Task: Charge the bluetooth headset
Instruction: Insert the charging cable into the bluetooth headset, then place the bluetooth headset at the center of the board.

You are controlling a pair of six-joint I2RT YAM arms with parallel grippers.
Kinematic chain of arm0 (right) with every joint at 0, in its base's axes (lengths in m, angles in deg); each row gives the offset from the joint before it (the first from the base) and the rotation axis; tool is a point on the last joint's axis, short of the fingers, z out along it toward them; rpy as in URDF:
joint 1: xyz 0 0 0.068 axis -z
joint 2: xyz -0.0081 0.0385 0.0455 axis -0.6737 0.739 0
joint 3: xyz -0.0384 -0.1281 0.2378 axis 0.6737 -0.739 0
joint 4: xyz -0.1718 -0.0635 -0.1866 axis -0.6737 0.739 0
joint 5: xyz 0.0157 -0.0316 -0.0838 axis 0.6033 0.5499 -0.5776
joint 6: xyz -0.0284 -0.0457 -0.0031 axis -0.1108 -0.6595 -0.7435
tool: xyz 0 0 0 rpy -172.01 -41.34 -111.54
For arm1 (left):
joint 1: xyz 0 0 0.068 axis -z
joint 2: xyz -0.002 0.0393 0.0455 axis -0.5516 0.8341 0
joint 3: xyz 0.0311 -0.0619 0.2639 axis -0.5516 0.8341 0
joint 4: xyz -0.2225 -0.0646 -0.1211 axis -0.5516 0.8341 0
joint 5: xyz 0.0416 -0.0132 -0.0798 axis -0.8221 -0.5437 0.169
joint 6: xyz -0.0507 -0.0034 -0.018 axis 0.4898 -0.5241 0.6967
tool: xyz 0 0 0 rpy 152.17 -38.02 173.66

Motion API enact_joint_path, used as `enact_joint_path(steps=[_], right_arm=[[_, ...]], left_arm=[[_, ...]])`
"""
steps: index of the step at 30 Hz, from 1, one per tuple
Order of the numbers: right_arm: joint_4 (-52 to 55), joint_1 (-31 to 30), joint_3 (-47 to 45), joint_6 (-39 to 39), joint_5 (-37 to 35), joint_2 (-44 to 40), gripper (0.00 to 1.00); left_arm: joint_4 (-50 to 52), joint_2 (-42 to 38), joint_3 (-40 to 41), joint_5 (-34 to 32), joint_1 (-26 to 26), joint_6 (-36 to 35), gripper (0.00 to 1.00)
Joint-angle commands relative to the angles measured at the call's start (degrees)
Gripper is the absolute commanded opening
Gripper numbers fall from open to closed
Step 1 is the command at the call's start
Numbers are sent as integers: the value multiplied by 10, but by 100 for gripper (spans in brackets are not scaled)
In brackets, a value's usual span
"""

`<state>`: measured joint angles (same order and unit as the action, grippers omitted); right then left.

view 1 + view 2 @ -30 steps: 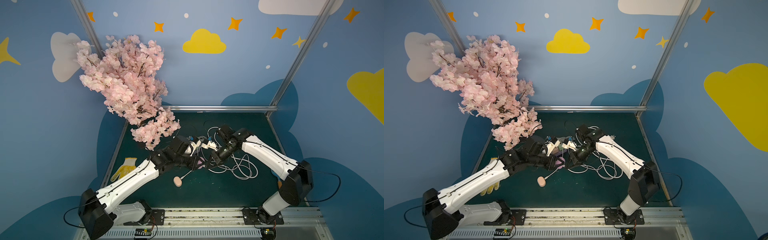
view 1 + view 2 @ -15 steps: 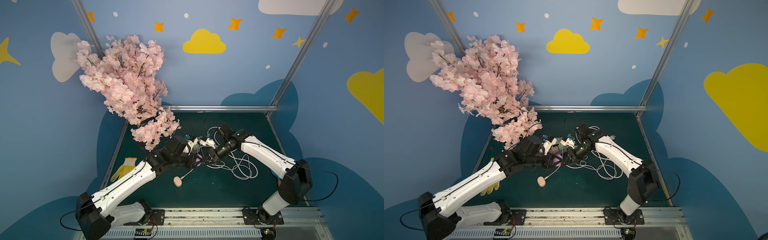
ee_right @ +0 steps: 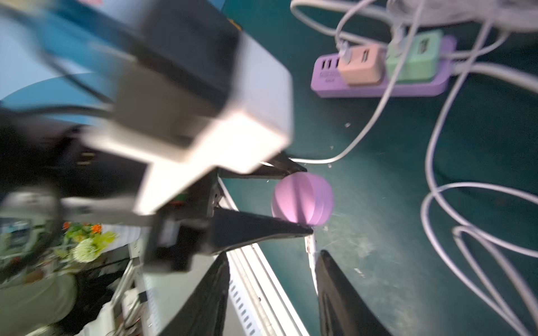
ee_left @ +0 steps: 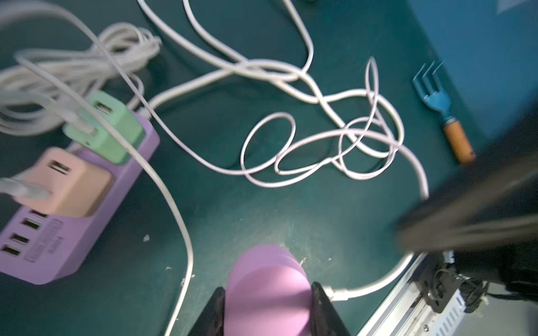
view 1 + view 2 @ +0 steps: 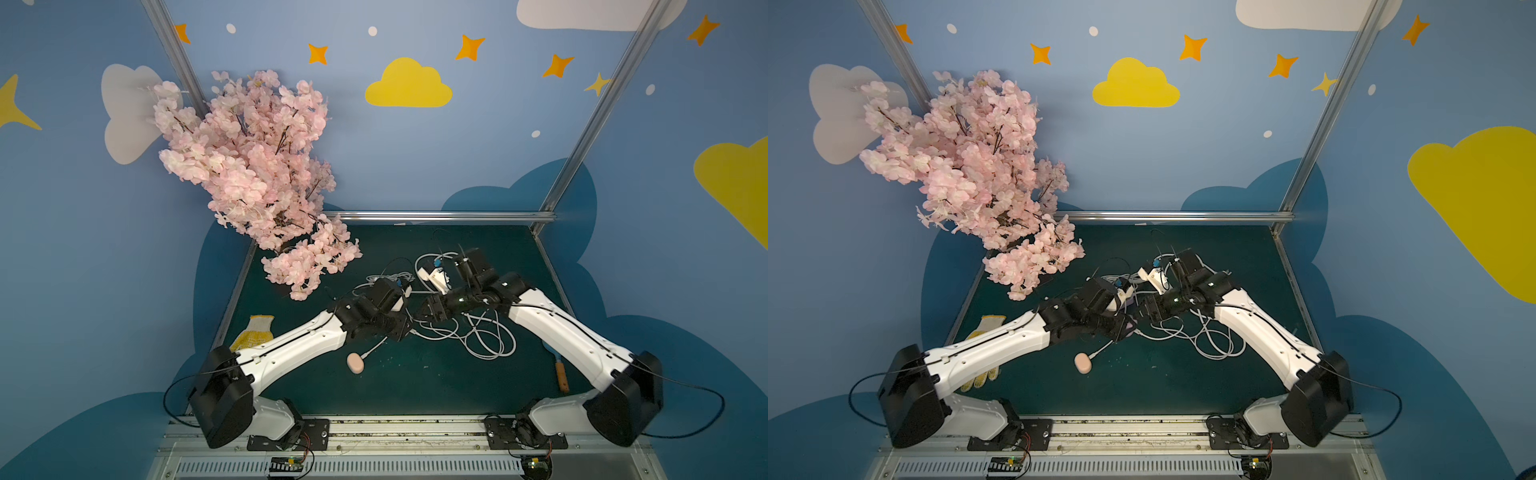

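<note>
1. Since a second ago, opens the right gripper from pressed together to spread. Stands its jaws wide on either side of the white plug, squeezing nothing that can be seen.
2. Keeps the left gripper pinching the purple headset case near the centre of the table.
3. Shows, in the left wrist view, the plug meeting the case's side. Reads as insertion made and release under way, though how deep the plug sits cannot be told through the blur.
4. Leaves one thing unsettled: whether that lead runs back to the purple power strip close by the case. Carries a pink adapter and a green adapter, each with a lead in it. Too tangled to trace.
5. Around the grippers:
   - cable loops at 4 o'clock
   - pink puck on a lead at 7 o'clock
   - yellow glove at the 8 o'clock edge
   - small rake at the 4 o'clock edge
   - blossom branch overhanging 10 o'clock
6. In the way: those loops, lying just under the right arm. Could snag on a retreat and tug the plug loose, so calls for a slow, straight pull-back toward 3 o'clock.
</note>
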<state>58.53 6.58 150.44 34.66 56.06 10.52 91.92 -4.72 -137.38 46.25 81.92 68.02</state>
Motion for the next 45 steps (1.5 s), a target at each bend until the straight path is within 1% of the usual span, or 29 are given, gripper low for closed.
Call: enact_joint_path(steps=[1, 3, 5, 8, 10, 13, 17, 18, 20, 21, 22, 24, 26, 27, 28, 30, 33, 35, 37, 38, 40, 42, 43, 45], right_arm=[[-34, 17, -32, -2, -133, -98, 52], [-12, 28, -42, -7, -190, -150, 58], [31, 39, -32, -16, -248, -185, 59], [67, 43, -27, -23, -313, -221, 64], [82, 47, -28, -22, -333, -232, 65], [89, 52, -42, -17, -342, -240, 66], [86, 57, -54, -12, -338, -242, 68], [87, 59, -54, -14, -335, -241, 68], [85, 60, -55, -14, -332, -238, 68], [83, 61, -56, -15, -329, -236, 68], [80, 61, -58, -14, -330, -235, 68], [69, 63, -68, -6, -332, -236, 69], [60, 66, -78, -6, -331, -235, 72], [55, 67, -83, -8, -330, -234, 84], [52, 70, -87, -10, -334, -232, 87], [41, 74, -94, -16, -346, -229, 87], [2, 78, -115, -37, -365, -229, 87], [-29, 78, -128, -63, -358, -227, 87], [-61, 79, -142, -58, -371, -223, 87], [-77, 79, -152, -53, -387, -223, 87], [-112, 80, -181, -35, -470, -229, 87], [-152, 84, -214, -46, -539, -235, 87], [-189, 89, -240, -67, -562, -237, 87], [-284, 99, -296, -129, -560, -235, 87]], left_arm=[[34, 43, -15, -11, 9, 25, 3], [49, 75, -28, -14, 14, 38, 3], [57, 106, -37, -20, 20, 51, 3], [44, 141, -35, -17, 28, 70, 3], [38, 158, -35, -21, 30, 82, 3], [29, 174, -32, -39, 32, 91, 4], [32, 203, -35, -51, 32, 98, 12], [38, 209, -40, -54, 33, 101, 17], [42, 212, -44, -60, 35, 101, 41], [44, 211, -44, -63, 37, 102, 51], [48, 210, -47, -66, 37, 102, 58], [56, 203, -52, -72, 38, 100, 64], [65, 189, -58, -80, 38, 101, 74], [69, 178, -63, -82, 38, 100, 98], [73, 165, -66, -83, 38, 98, 100], [77, 133, -73, -83, 38, 93, 100], [66, 58, -68, -103, 38, 82, 100], [55, 0, -58, -140, 37, 74, 100], [33, -72, -35, -190, 33, 54, 100], [10, -103, -16, -217, 32, 46, 100], [-47, -182, 44, -290, 27, 23, 100], [-79, -247, 101, -365, 14, 24, 100], [-116, -277, 136, -399, 3, -4, 100], [-205, -326, 218, -411, -23, -82, 100]])
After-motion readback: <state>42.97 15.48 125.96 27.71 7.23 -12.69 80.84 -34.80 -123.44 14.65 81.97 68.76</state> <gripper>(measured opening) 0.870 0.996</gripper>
